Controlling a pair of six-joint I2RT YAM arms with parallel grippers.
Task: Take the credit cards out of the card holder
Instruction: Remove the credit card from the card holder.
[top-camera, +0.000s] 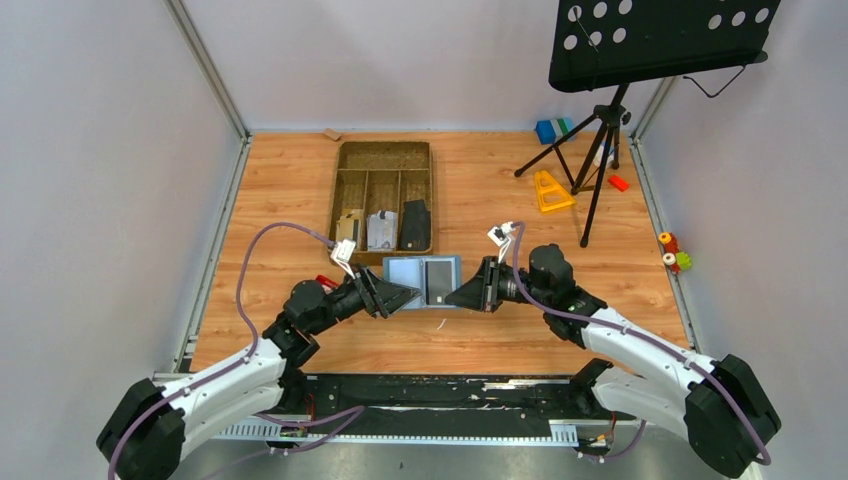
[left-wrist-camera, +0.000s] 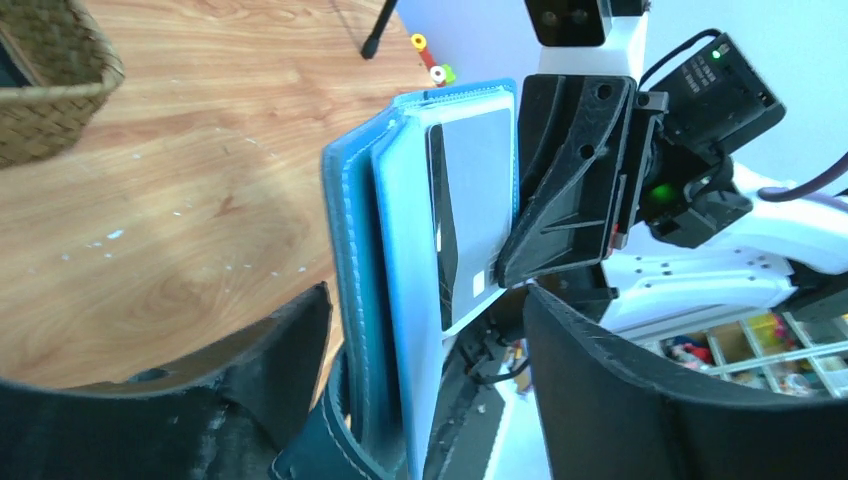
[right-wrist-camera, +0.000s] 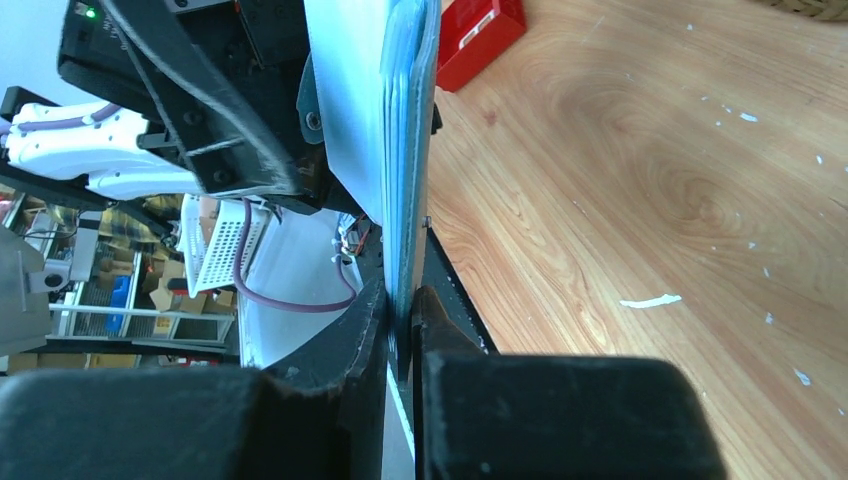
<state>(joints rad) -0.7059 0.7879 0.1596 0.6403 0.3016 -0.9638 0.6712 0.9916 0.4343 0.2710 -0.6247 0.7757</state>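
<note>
Grey walls close three sides of the light wooden worktop (top-camera: 300, 200), and a black perforated music stand (top-camera: 660, 40) rises over its far right corner. Close to the middle of the worktop, a little toward the near edge, I see the slate-blue folding card holder (top-camera: 405, 274), opened, with a pale blue inside. A grey card with a dark stripe (top-camera: 438, 281) sits in the pocket of its right half.

The left gripper (top-camera: 405, 298) is at the near left corner of the card holder. Its jaws stand well apart. In the left wrist view the stitched edge of the holder stands between the two black fingers (left-wrist-camera: 620, 400), close to one of them and with free space to the other, so it is not pinched. The right gripper (top-camera: 455, 296) comes from the right side, and its jaws are closed tight on the thin right edge of the card holder. Whether the striped card is also inside this pinch, I cannot tell. The holder is raised well above the wood.

Just behind the holder, toward the far edge, is the brown woven divided tray (top-camera: 337, 190). In its near compartments lie, side by side, a tan card (top-camera: 349, 228), a pale grey card (top-camera: 382, 230) and a dark flat piece (top-camera: 415, 225) which I cannot identify for sure. A small red block (top-camera: 325, 282) lies just left of the left gripper.
</note>
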